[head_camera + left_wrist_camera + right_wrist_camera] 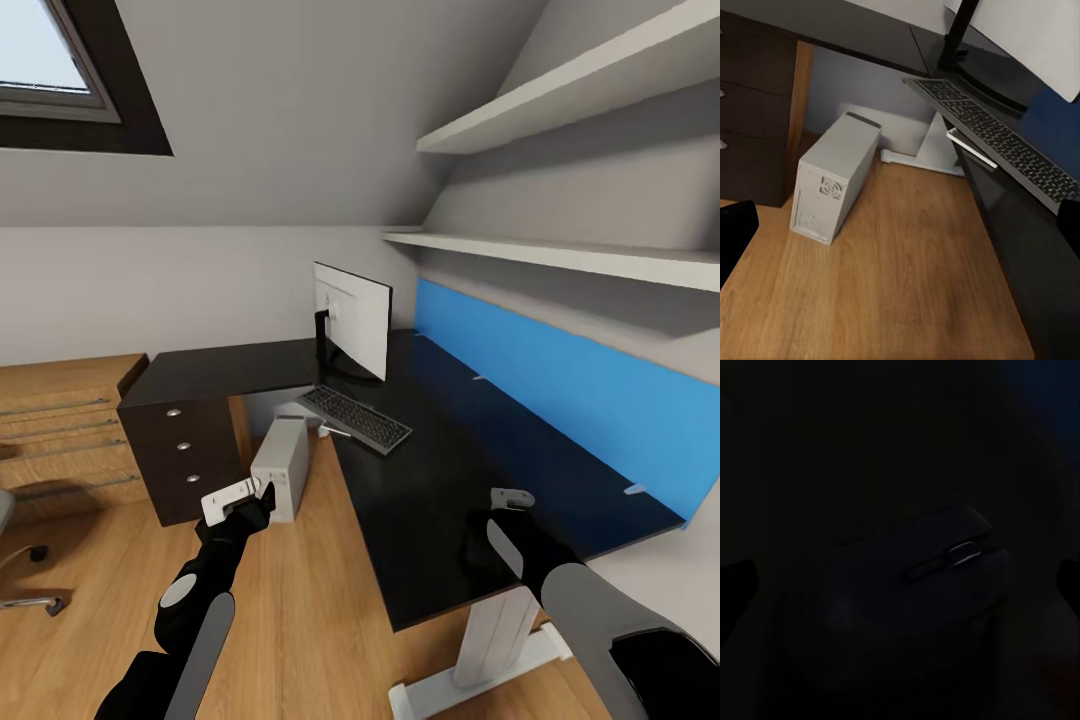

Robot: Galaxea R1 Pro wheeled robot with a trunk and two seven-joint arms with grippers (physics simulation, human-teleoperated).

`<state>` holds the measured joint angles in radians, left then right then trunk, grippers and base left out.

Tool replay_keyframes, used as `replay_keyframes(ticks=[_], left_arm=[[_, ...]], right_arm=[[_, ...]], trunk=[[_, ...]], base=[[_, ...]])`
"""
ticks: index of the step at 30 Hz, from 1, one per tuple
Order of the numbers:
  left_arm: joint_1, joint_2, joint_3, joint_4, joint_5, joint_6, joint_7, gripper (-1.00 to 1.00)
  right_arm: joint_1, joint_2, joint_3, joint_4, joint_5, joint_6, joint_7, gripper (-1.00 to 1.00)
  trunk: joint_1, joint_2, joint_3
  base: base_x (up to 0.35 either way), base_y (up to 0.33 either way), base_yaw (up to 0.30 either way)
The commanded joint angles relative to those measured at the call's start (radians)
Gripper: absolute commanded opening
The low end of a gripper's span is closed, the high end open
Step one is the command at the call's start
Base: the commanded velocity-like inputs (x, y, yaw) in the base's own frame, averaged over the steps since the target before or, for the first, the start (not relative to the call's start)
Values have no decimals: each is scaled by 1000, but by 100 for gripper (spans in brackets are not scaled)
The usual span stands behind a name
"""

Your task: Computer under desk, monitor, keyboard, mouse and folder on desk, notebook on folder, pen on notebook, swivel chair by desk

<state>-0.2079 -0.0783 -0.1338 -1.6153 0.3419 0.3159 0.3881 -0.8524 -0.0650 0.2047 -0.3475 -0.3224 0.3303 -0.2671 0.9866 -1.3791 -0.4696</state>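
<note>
The L-shaped desk point(430, 480) has a glossy black top and dark drawers with silver knobs at 9 o'clock. The monitor point(352, 318) stands upright at its inner corner, white back showing. At the monitor's 6 o'clock, a slim black keyboard point(355, 418) lies flat and angled. The grey-white computer point(282, 467) stands on the wood floor beside the desk's edge. The black mouse point(911, 585) rests on the dark desktop.
</note>
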Motion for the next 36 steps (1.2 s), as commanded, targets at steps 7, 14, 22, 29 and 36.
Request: replay_keyframes(ticks=[7, 14, 22, 29, 36], left_arm=[[-1, 0, -1, -1, 9, 3, 8, 100], [-1, 0, -1, -1, 9, 3, 8, 100], [-1, 0, -1, -1, 9, 3, 8, 100], [-1, 0, -1, -1, 9, 3, 8, 100], [-1, 0, -3, -1, 9, 3, 8, 100]], right_arm=[[0, -1, 8, -2, -9, 6, -7, 100], [0, -1, 9, -3, -9, 6, -7, 100], [0, -1, 9, -4, -9, 6, -7, 100], [0, -1, 9, -4, -9, 6, -7, 100], [0, -1, 9, -4, -9, 5, -6, 100]], trunk=[[15, -29, -14], [19, -36, -17], [31, -57, -26], [35, -64, -29], [50, -92, -42]], base=[[0, 0, 0], [0, 0, 0], [0, 0, 0], [0, 0, 0], [0, 0, 0]])
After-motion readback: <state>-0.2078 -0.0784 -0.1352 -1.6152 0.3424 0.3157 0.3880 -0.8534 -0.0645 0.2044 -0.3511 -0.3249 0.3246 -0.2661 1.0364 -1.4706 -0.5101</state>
